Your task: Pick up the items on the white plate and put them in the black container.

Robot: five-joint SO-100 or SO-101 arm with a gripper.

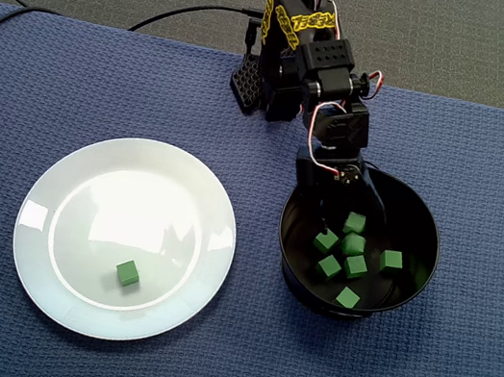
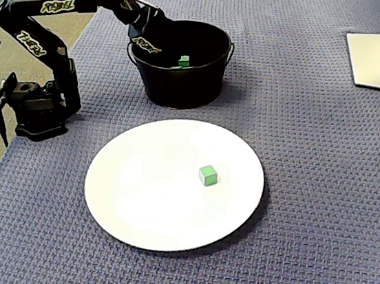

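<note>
White plate [image 2: 134, 204] bears one equal-sided green cube [image 2: 207, 175] lying flat; fingers [image 1: 325, 213] inside black container [image 2: 183, 86], apart, but how wide their spread is cannot be told.

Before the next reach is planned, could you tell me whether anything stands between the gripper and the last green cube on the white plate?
Only the black container's own wall: the gripper sits inside it and must clear the rim. Beyond that, just bare cloth and bare plate up to the green cube.

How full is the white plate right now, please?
Nearly empty: a single green cube sits on the white plate; several more lie in the black container.
</note>
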